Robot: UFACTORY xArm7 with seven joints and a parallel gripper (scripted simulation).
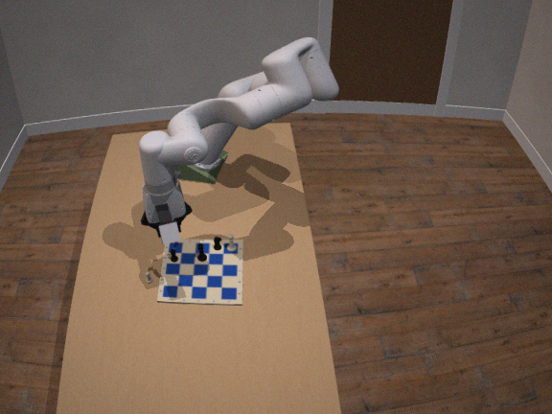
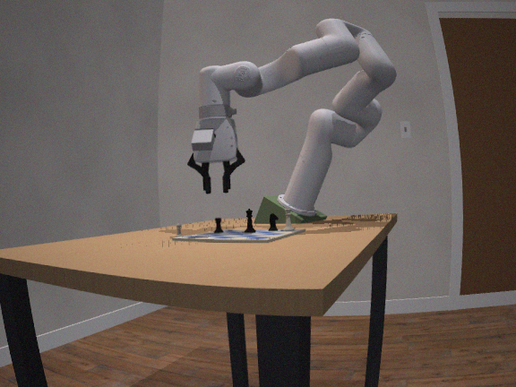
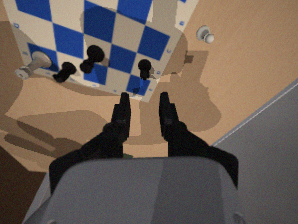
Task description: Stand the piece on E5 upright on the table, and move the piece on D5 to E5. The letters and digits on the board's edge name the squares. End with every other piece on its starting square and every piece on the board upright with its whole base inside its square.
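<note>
The blue and cream chessboard [image 1: 201, 273] lies on the table. A small white pawn [image 1: 149, 278] stands upright on the table just left of the board; it also shows in the wrist view [image 3: 205, 34]. A black rook [image 1: 173, 255] stands near the board's far left corner, also in the wrist view [image 3: 144, 67]. A tall black piece [image 1: 201, 252], a black knight [image 1: 218, 243] and a white piece [image 1: 232, 243] stand along the far rows. My gripper [image 2: 216, 188] hangs well above the table by the board's far left corner. Its fingers are partly closed with a gap, and nothing is between them.
The arm's green base wedge [image 1: 203, 170] sits on the table behind the board. The table edge lies well to the left of the white pawn. The square labels are too small to read.
</note>
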